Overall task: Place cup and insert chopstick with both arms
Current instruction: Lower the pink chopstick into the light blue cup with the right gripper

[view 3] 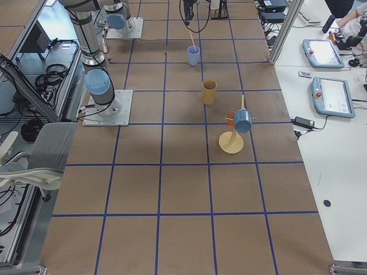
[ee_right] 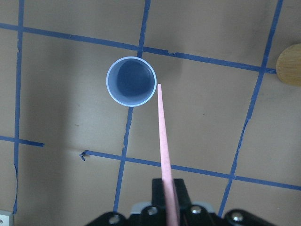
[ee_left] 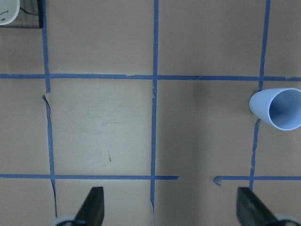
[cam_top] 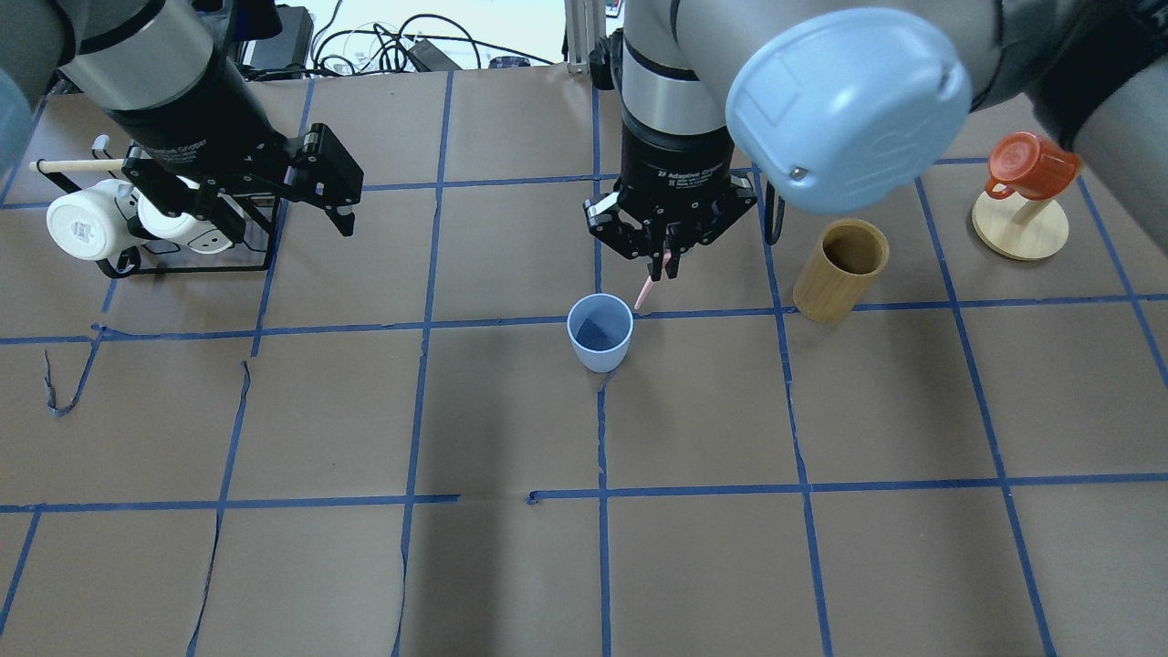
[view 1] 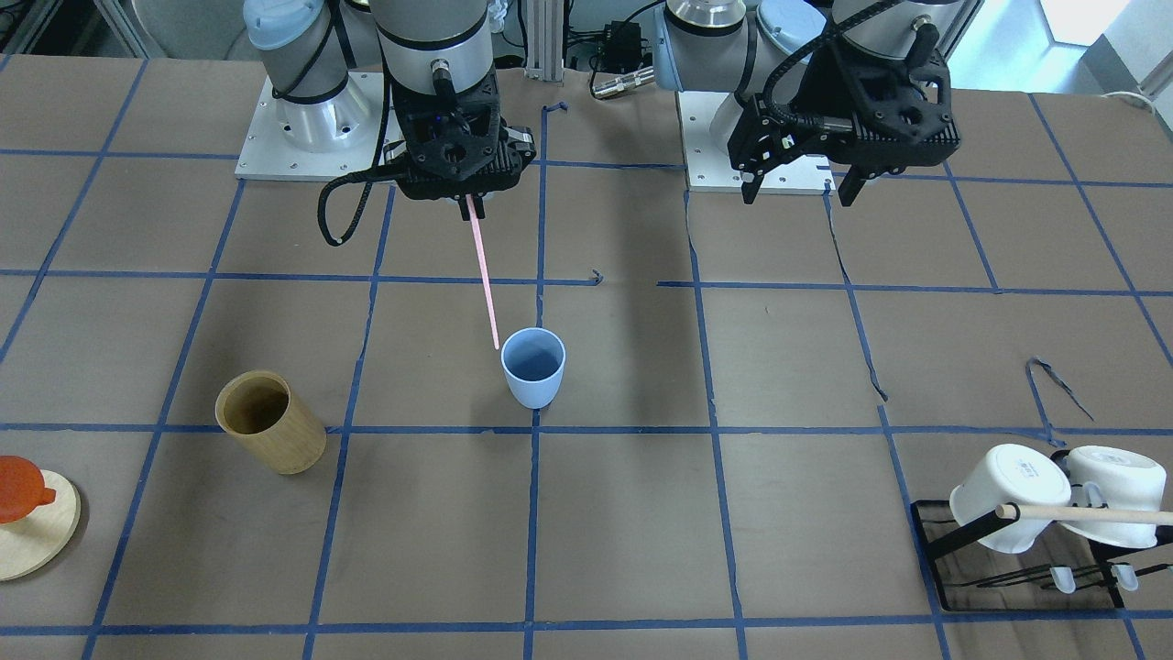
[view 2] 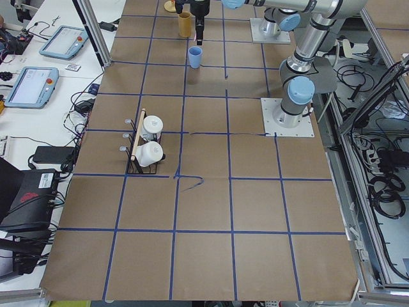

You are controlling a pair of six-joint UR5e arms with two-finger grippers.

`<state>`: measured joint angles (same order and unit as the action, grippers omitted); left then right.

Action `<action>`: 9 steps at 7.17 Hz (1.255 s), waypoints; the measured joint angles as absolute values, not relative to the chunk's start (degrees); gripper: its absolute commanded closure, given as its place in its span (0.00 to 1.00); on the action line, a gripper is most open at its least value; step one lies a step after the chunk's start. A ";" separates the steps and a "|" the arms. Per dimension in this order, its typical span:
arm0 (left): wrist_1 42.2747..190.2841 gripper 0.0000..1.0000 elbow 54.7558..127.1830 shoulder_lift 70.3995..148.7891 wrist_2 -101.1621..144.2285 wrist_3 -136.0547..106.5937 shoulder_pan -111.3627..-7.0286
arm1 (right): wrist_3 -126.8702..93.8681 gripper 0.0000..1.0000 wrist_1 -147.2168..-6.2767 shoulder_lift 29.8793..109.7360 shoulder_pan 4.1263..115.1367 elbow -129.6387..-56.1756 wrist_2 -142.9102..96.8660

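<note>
The light blue cup stands upright and empty on the brown table near the middle; it also shows in the overhead view and both wrist views. My right gripper is shut on the top of the pink chopstick, which hangs nearly upright. Its lower tip is just outside the cup's rim, on the robot's right side. My left gripper is open and empty, raised above the table well away from the cup.
A tan wooden cylinder holder stands on the right arm's side of the cup. A black rack with white mugs and a pale wooden rod sits out in front of the left gripper. An orange cup on a wooden stand is at the far right.
</note>
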<state>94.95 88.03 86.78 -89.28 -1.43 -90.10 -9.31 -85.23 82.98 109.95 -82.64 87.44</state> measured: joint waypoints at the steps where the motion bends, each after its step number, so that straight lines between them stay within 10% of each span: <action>1: 94.85 0.00 88.09 86.77 -89.29 -1.44 -90.09 | -10.22 1.00 -85.58 82.66 110.91 -82.98 87.39; 9: 94.74 0.00 88.40 86.52 -89.21 -1.49 -90.09 | -12.96 1.00 -96.32 79.42 113.82 -88.91 86.82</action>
